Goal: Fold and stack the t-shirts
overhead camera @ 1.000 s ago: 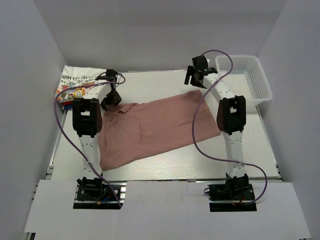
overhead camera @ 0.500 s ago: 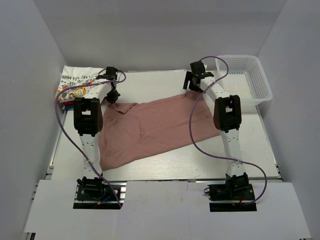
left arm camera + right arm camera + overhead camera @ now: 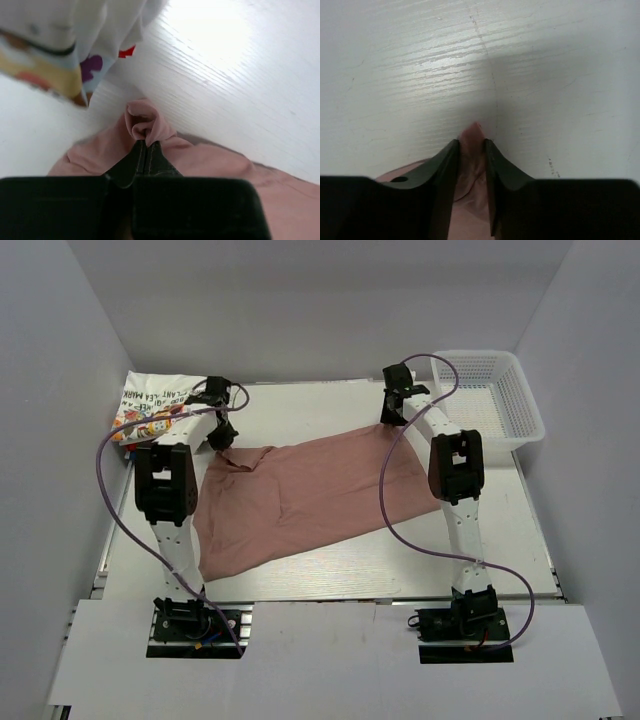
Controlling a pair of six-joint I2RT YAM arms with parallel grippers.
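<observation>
Where our dusty-pink t-shirt (image 3: 310,495) lies: spread wrinkled across the table (image 3: 400,565).
Long axis: near-left to far-right.
Left gripper (image 3: 146,146): we pinch its bunched far-left corner.
Right gripper (image 3: 471,145): we pinch its far-right corner.

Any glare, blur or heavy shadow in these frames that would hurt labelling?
Left wrist: blown-out glare on the table; the printed white t-shirt is blurred, the pinched pink t-shirt fairly sharp. Right wrist: mild sheen and a soft shadow on the table, right gripper dark with little detail. Top external: even light, sharp, no glare.
</observation>
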